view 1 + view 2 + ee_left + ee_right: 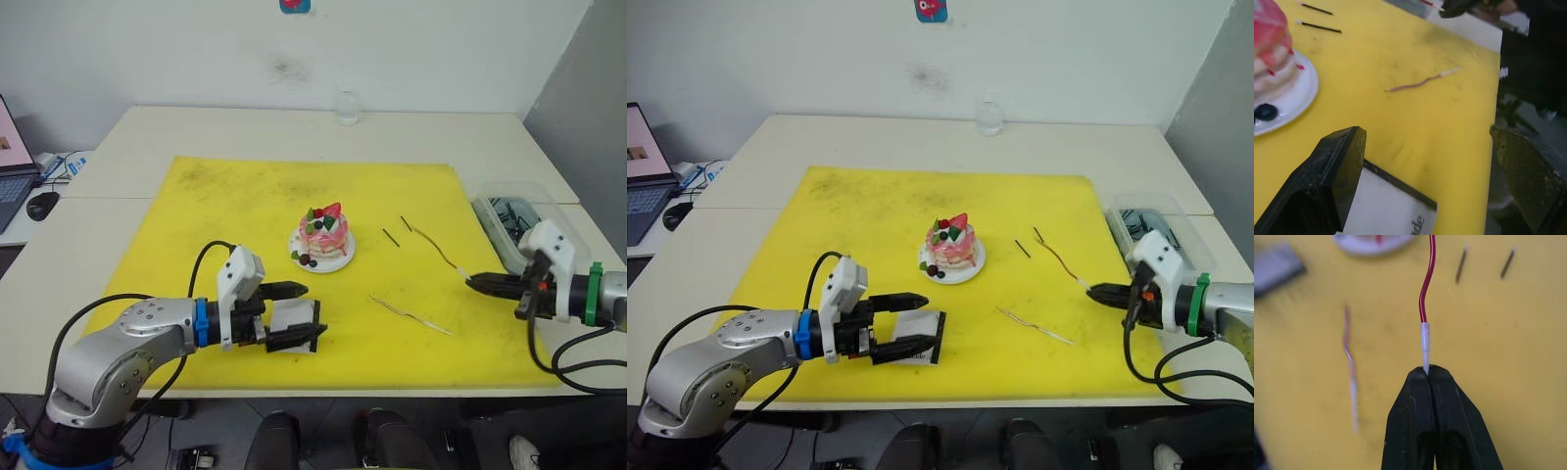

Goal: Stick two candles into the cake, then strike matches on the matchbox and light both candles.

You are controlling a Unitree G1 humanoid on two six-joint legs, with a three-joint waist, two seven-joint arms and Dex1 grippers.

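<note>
The pink cake (324, 233) with its strawberry sits on a small white plate (340, 260) in the middle of the yellow mat (225, 206). My right gripper (472, 282) is shut on the pale end of one candle (1423, 298), which reaches from the fingertips toward the cake, low over the mat. The other candle (411, 315) lies loose on the mat in front of the cake. Two short dark matches (392, 237) lie right of the cake. My left gripper (313, 313) stands open, one finger on each side of the white matchbox (289, 318) lying flat on the mat.
A clear plastic bin (509, 211) stands at the right table edge, just behind my right gripper. A glass (347, 108) is at the back of the table. A laptop (12, 162) and a mouse (42, 204) are on the far left.
</note>
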